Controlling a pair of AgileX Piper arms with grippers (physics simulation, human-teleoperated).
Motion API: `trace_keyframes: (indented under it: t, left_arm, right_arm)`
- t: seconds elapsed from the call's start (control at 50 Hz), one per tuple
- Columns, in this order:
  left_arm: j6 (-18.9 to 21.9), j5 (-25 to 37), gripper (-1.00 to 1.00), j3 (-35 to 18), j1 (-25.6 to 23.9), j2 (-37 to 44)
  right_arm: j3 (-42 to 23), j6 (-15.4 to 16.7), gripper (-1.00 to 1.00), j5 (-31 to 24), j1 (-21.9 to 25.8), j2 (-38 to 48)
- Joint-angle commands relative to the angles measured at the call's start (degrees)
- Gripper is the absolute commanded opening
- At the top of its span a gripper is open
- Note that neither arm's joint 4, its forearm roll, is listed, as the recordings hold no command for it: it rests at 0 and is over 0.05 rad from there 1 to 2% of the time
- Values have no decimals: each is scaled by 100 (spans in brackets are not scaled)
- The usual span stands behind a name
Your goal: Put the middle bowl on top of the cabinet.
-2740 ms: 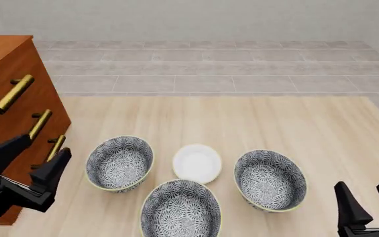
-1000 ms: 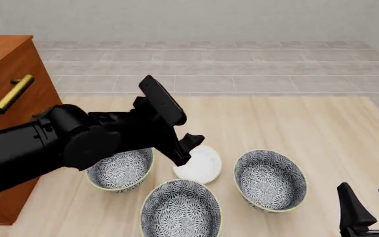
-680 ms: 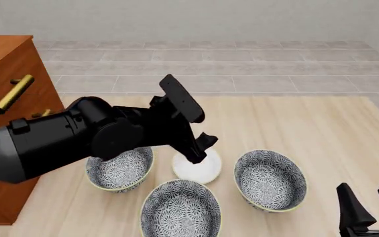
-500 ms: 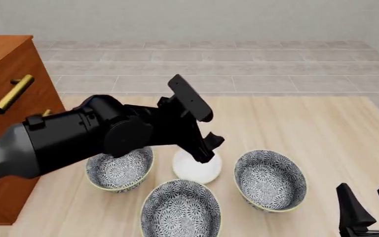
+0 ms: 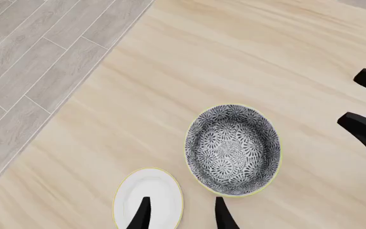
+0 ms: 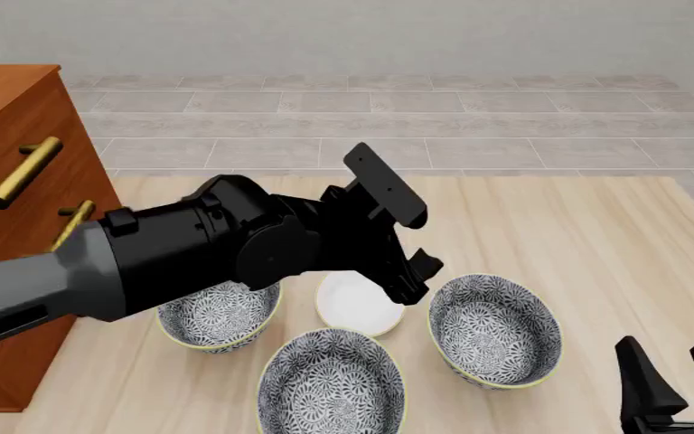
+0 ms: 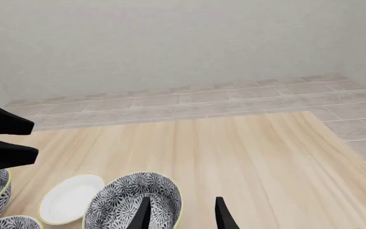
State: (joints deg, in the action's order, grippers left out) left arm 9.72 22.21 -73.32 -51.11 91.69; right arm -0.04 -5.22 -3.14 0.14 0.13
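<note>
Three patterned bowls; middle bowl (image 6: 330, 387) (lower centre) looks rigid, glazed, likely slippery, so grip its rim; left gripper (image 5: 179, 215) fingers apart, empty.

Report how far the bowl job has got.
Nothing done: all three patterned bowls sit on the table, the middle bowl included. In hand: the left pincer, open and empty, hangs above the white dish. Left: grasp the bowl, lift it onto the cabinet.
</note>
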Motion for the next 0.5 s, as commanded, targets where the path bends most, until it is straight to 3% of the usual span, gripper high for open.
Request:
trace_keyframes:
  t: [0.02,0.5]
  left_arm:
    - [-100,-73,100,-191,-22,381]
    - [-401,-307,100,-407,-231,1069]
  right_arm:
    - [0,-23,100,-25,-12,-3]
    - [2,-61,100,-67,-67,2]
